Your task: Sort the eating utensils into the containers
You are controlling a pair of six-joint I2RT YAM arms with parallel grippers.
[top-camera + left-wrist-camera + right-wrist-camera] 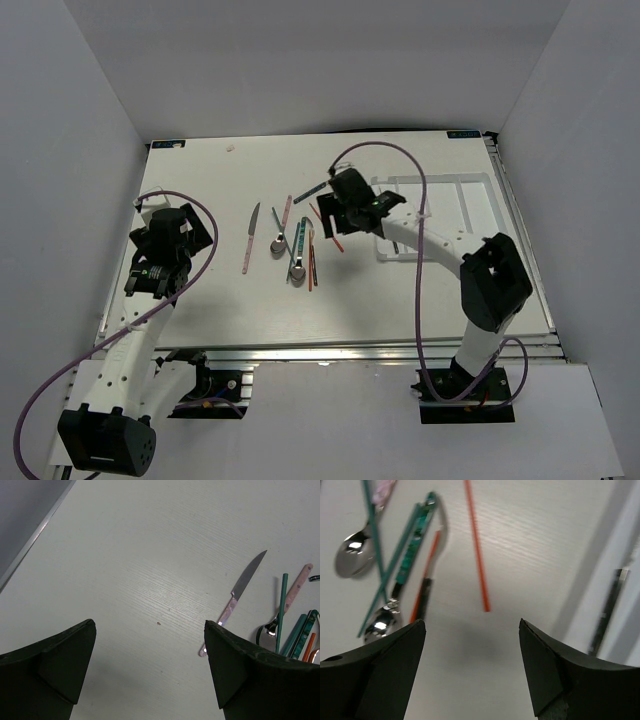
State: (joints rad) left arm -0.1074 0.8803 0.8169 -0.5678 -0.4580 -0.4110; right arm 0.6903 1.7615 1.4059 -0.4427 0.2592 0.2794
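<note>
In the top view the right arm bends at its elbow at lower right and reaches to mid-frame. The right gripper [472,625] is wide, empty, above the table near an orange chopstick [477,550]; the white tray [455,182] is just right. The left gripper [150,625], wide and empty, hangs at left, apart from the pink-handled knife [240,587].
</note>
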